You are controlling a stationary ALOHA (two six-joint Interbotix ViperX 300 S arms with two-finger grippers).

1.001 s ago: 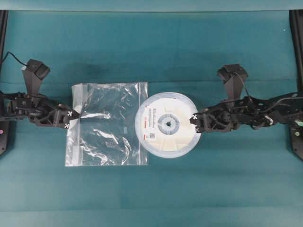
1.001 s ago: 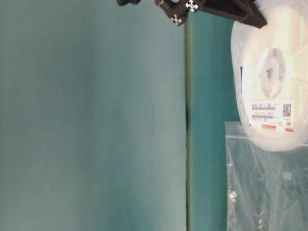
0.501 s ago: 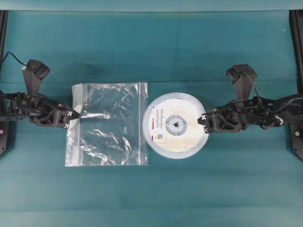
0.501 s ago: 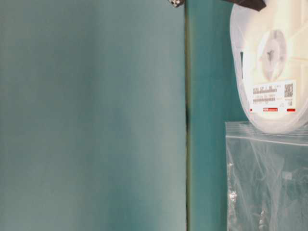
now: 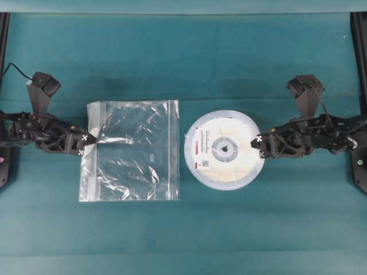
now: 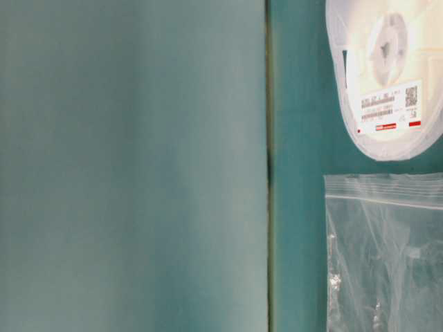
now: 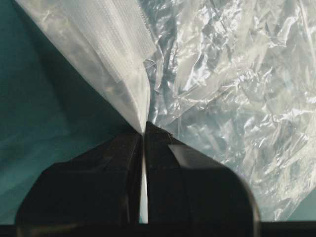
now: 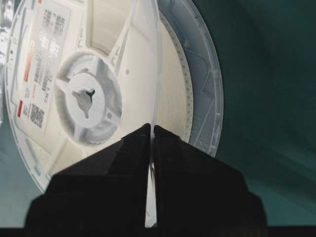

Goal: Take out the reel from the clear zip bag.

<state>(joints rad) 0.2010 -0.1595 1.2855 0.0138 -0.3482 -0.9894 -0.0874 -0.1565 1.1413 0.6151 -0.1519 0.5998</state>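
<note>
Reel point(image 5: 225, 150) clear of bag point(image 5: 131, 150), pinched by my right pincer point(image 5: 259, 145); left pincer point(image 5: 86, 144) clamps bag edge. Next: release reel.

Left gripper point(image 5: 87, 144) clamped on bag edge; right gripper point(image 5: 259, 145) clamped on reel rim.
</note>
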